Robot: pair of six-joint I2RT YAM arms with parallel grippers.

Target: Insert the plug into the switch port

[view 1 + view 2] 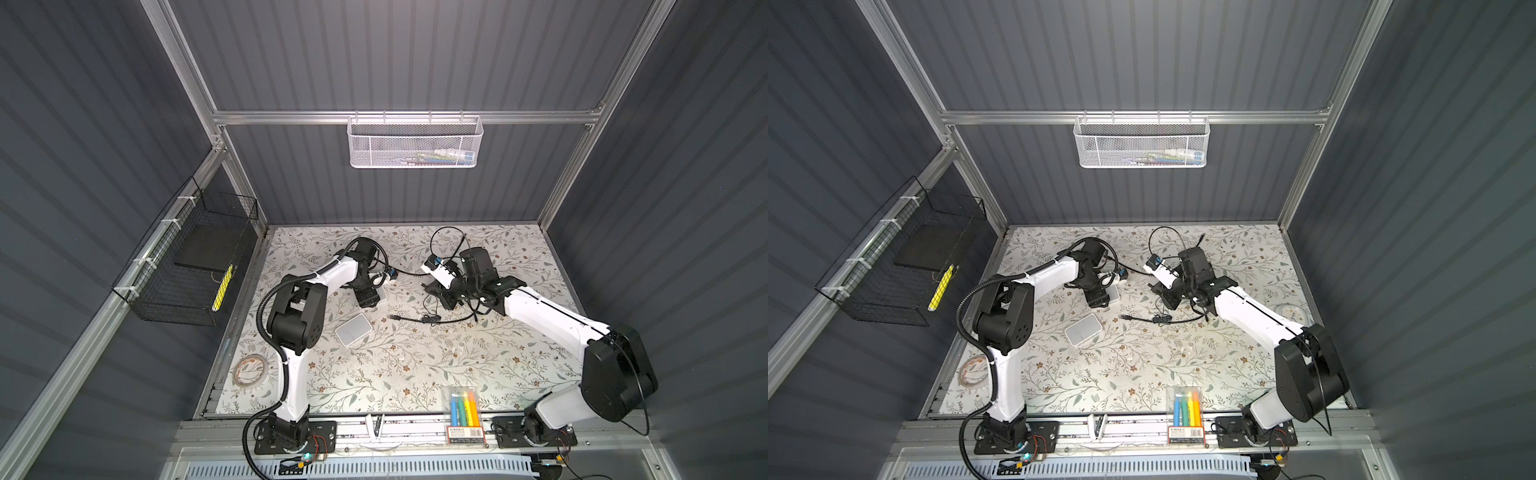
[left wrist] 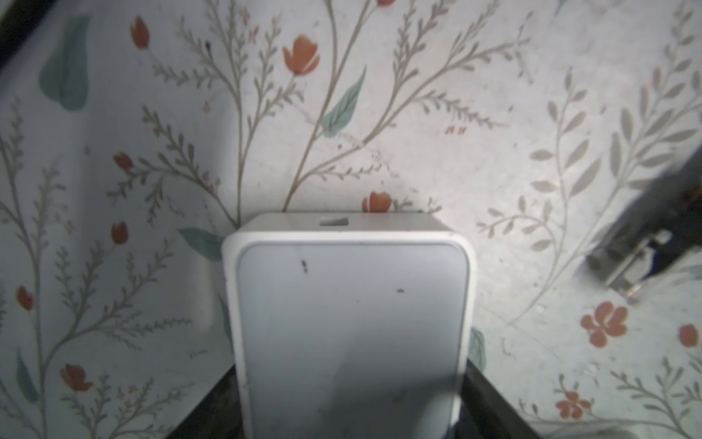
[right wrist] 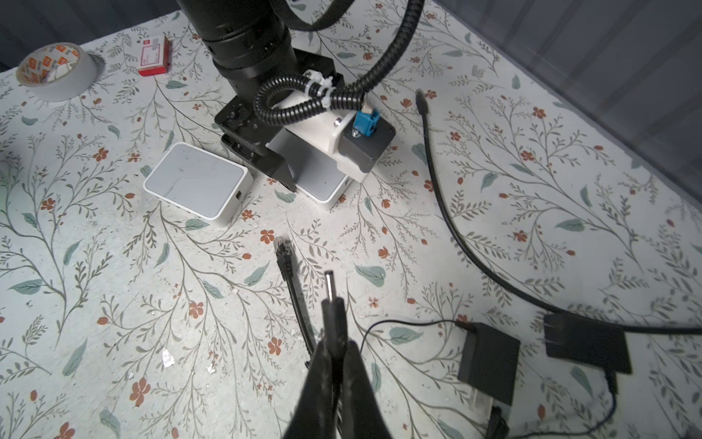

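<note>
— Where was the plug?
— We found the black barrel plug (image 3: 332, 300) pinched in the right gripper (image 3: 334, 353), near the centre in both top views, well apart from the white square plastic switch box (image 2: 349, 323).
— And the box?
— The left gripper (image 2: 349, 372) clamped its sides. We judged the insertion not yet done.

No wording can be read; the tape roll (image 3: 57, 72) bears orange logo blocks, too blurred to spell out; the small red box (image 3: 154, 57) has an illegible white label; the marker pack (image 1: 465, 434) carries a red barcode label, print too small.
</note>
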